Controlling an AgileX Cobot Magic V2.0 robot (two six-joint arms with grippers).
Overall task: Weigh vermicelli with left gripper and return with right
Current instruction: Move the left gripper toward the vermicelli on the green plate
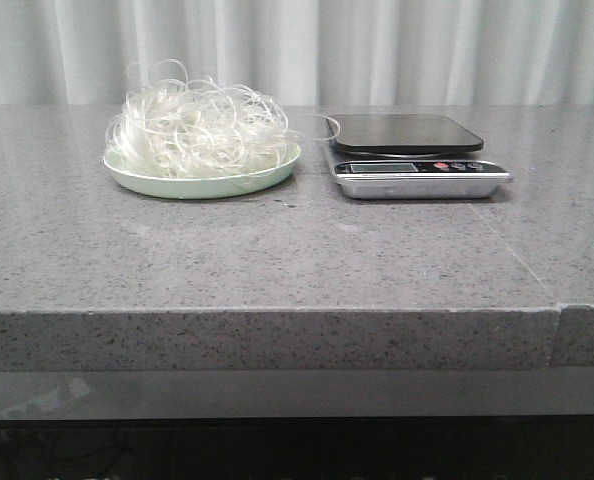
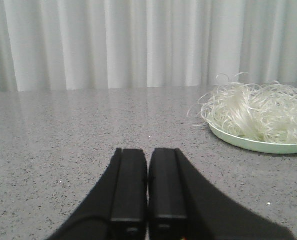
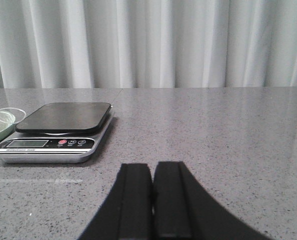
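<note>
The vermicelli [image 1: 197, 128] is a fluffy white tangle heaped on a pale green plate [image 1: 202, 184] at the back left of the table. It also shows in the left wrist view [image 2: 256, 114], on the plate [image 2: 268, 145]. A kitchen scale [image 1: 409, 152] with a black platform stands right of the plate; it also shows in the right wrist view [image 3: 58, 130]. My left gripper [image 2: 148, 150] is shut and empty, low over the table, well short of the plate. My right gripper [image 3: 152, 165] is shut and empty, near the scale. Neither gripper shows in the front view.
The grey speckled stone table [image 1: 277, 250] has its front edge [image 1: 267, 310] near me, with a seam at the right. A pale curtain [image 1: 297, 50] hangs behind the table. A loose noodle strand [image 1: 322, 124] reaches from the plate toward the scale.
</note>
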